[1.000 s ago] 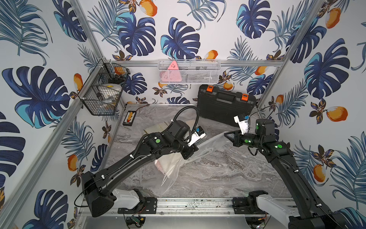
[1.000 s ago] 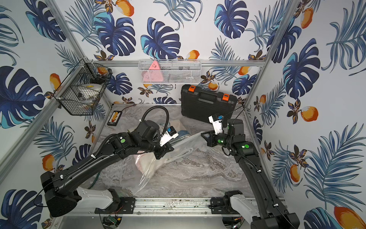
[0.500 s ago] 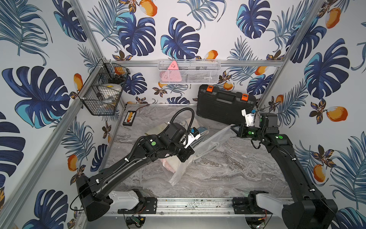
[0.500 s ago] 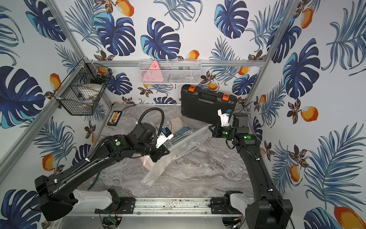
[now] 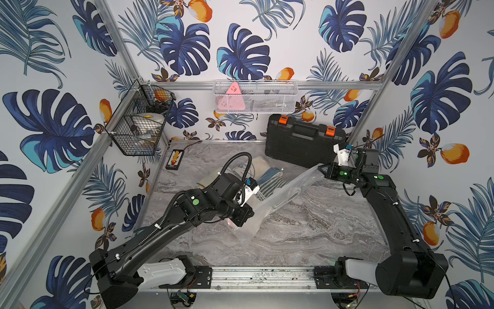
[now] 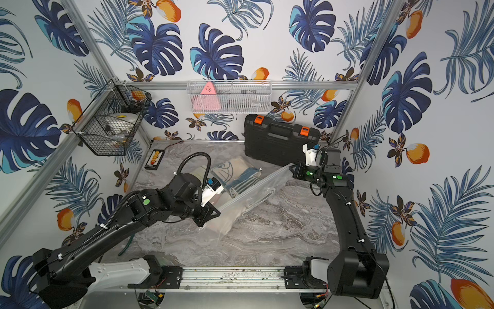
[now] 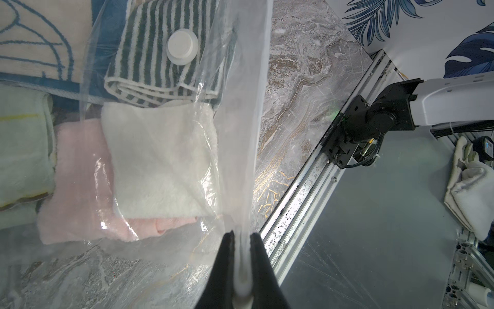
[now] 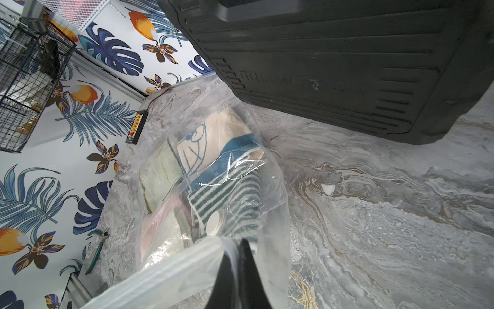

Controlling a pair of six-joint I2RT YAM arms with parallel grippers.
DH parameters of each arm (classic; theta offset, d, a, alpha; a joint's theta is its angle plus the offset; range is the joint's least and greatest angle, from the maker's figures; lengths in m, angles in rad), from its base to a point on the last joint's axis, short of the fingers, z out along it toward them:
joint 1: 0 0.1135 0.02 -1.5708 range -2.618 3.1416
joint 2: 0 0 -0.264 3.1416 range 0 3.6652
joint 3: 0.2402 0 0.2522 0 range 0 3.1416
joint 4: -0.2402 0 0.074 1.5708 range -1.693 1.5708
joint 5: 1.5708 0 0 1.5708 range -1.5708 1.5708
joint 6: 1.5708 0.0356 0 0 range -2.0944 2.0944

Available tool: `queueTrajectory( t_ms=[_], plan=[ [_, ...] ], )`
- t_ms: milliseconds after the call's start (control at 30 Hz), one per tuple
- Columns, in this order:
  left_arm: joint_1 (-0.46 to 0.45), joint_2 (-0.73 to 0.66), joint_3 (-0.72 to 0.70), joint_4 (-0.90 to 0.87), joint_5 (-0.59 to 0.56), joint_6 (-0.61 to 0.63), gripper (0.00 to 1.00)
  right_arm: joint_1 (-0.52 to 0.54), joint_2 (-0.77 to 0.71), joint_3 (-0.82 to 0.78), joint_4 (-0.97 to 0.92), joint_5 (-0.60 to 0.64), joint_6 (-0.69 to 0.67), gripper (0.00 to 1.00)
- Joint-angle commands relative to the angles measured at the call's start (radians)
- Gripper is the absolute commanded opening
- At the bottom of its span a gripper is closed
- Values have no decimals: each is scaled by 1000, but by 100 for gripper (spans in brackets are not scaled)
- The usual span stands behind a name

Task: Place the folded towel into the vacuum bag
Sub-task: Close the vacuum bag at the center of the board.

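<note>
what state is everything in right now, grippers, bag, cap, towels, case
left gripper, shut on bag
right gripper, shut on bag
bag, one edge lifted and stretched between the grippers
cap, seated on the bag
towels, folded, lying behind the clear plastic
case, closed

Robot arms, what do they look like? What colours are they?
Both are black with white bottom parts. The left arm has a looping ribbed black hose and a green dot. The right arm has green dots too. The left gripper and right gripper are black and pointy.
</note>
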Motion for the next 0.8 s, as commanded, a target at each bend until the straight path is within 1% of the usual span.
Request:
queueTrajectory(
  t_ms=[0,133,367,467,500,533,567,600,633,667,700,767],
  plan=[
    [-1,-31,-28,-280,7,-47,0,-32,15,19,167,214,11,0],
    [-2,-36,-46,-319,-3,-50,0,-39,37,19,181,209,25,0],
    [-2,-45,-45,-326,-15,-50,0,-40,41,18,186,192,38,0],
    [-1,-35,-37,-295,8,-44,0,-17,23,12,173,133,50,0],
    [-1,-32,-32,-280,17,-44,0,0,18,8,161,116,46,2],
    [-2,-31,-27,-262,38,-44,0,24,9,10,134,95,33,16],
    [-1,-31,-25,-239,61,-46,0,48,-5,16,99,95,19,26],
    [-1,-35,-28,-218,85,-51,0,68,-23,22,75,113,12,33],
    [-1,-41,-33,-194,120,-56,0,84,-49,27,52,132,2,41],
    [-3,-46,-37,-169,169,-60,3,91,-71,42,26,147,-6,47],
    [-7,-51,-39,-151,211,-63,10,98,-81,67,-5,161,-12,49],
    [-10,-66,-25,-121,245,-72,28,115,-77,152,-101,167,-35,50]
  ],
)
